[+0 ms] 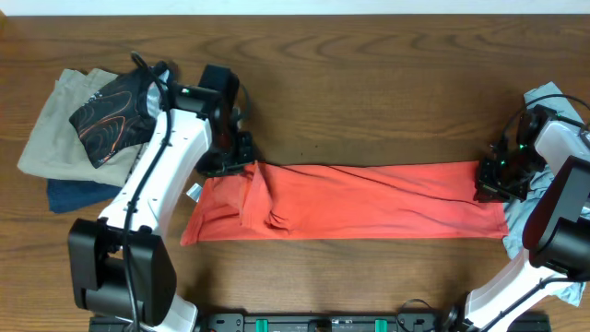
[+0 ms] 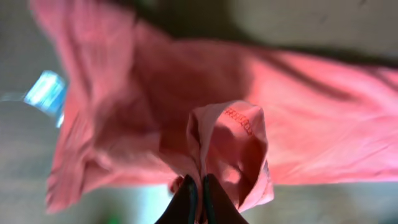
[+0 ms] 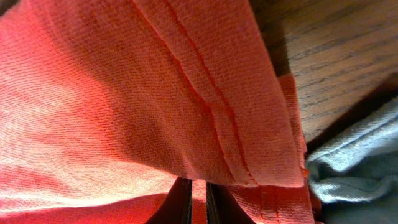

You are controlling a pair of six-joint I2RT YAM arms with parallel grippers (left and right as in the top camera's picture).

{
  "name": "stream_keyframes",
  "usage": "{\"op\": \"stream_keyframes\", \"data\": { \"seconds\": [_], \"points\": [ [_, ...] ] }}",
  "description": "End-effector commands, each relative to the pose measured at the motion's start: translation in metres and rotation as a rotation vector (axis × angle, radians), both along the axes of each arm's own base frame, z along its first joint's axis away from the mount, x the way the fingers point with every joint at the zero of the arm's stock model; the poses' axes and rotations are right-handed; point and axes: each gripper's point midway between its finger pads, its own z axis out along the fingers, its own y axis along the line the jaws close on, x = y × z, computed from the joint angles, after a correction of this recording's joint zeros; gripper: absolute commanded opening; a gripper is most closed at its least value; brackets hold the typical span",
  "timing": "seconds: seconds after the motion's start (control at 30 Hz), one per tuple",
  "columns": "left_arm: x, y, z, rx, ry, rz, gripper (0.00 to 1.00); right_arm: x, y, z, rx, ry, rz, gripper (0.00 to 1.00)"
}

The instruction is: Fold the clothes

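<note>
The coral-red T-shirt [image 1: 359, 203] lies stretched in a long band across the table, its lettering hidden. My left gripper [image 1: 238, 159] is shut on its left upper edge; the left wrist view shows the pinched fold [image 2: 227, 140] between the jaws [image 2: 199, 186]. My right gripper [image 1: 489, 180] is shut on the shirt's right end; the right wrist view shows hemmed red fabric [image 3: 155, 93] clamped between the jaws [image 3: 199, 193]. The pale blue-grey shirt [image 1: 544, 198] lies at the right edge under my right arm, and shows in the right wrist view [image 3: 354, 168].
A pile of folded clothes sits at the far left: a beige garment [image 1: 55, 129], a dark patterned one [image 1: 115, 115] on top, and a navy one [image 1: 78, 195] below. A white tag [image 2: 45, 93] hangs by the shirt's left side.
</note>
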Motion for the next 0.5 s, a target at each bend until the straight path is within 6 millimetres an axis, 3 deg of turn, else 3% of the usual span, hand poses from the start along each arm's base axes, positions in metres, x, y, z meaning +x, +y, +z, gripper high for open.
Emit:
{"op": "stream_keyframes", "data": {
  "seconds": [0.0,0.1,0.17,0.47],
  "points": [
    [0.002,0.005,-0.022,0.055,0.013,0.035,0.06,-0.003,0.009,-0.008,0.027,0.009,0.022,0.09],
    [0.01,0.027,-0.035,0.187,-0.018,0.135,0.06,-0.004,0.009,-0.006,0.03,0.015,0.022,0.18],
    [0.01,0.036,-0.042,0.234,-0.021,0.156,0.07,-0.004,0.009,-0.002,0.034,0.021,0.03,0.19],
    [0.002,0.038,-0.09,0.243,0.005,0.155,0.08,0.001,-0.002,0.017,0.04,0.021,0.025,0.22]
  ]
}}
